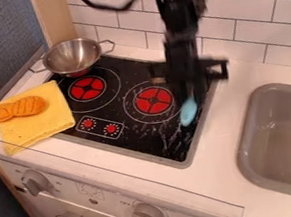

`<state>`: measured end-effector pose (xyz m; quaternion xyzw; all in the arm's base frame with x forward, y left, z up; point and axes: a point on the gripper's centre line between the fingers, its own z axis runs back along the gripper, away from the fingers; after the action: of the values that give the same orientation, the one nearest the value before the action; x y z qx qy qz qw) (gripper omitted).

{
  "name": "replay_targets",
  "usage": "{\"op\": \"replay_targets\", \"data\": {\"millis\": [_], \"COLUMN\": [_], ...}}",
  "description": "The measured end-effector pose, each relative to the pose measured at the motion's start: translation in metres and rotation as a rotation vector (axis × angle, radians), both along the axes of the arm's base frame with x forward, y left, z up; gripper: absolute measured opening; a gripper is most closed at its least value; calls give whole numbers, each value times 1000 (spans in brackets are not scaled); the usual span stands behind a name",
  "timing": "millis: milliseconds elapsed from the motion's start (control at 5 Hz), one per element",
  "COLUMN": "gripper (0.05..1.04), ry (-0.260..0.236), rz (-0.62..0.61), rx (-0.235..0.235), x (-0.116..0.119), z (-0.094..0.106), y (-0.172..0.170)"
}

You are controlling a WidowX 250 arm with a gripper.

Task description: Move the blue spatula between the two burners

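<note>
Over the right side of the black stovetop hangs the gripper [188, 77], just above and behind the blue spatula [188, 111]. The spatula's light blue head points toward the front of the stove, right of the right burner [153, 101]. Its upper end meets the dark shape of the gripper, which hides the rest; whether it is held cannot be told. The left burner [87, 88], also red in a ringed circle, lies further left and back.
A metal pot [72, 56] stands at the stove's back left corner. A yellow cloth [39, 122] with an orange item [21, 107] on it overlaps the left edge. The grey sink [247, 140] lies to the right, below a tiled wall.
</note>
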<state>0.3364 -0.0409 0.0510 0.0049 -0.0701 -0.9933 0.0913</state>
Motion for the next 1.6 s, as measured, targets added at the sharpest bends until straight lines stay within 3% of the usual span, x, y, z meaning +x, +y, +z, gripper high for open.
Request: {"op": "replay_targets", "data": {"millis": [200,400,600,800,1200,1600], "gripper": [291,291,291,291,291,291], "ry": [-31,-30,-36,-21,6,73], "rz": [39,79,85,94,129,144], "rx": [-2,9,52,103,131,156], "x": [2,3,2,1,8,17], "z": [16,18,18,10,-10,-38], "y": [18,41,65,85,105,111]}}
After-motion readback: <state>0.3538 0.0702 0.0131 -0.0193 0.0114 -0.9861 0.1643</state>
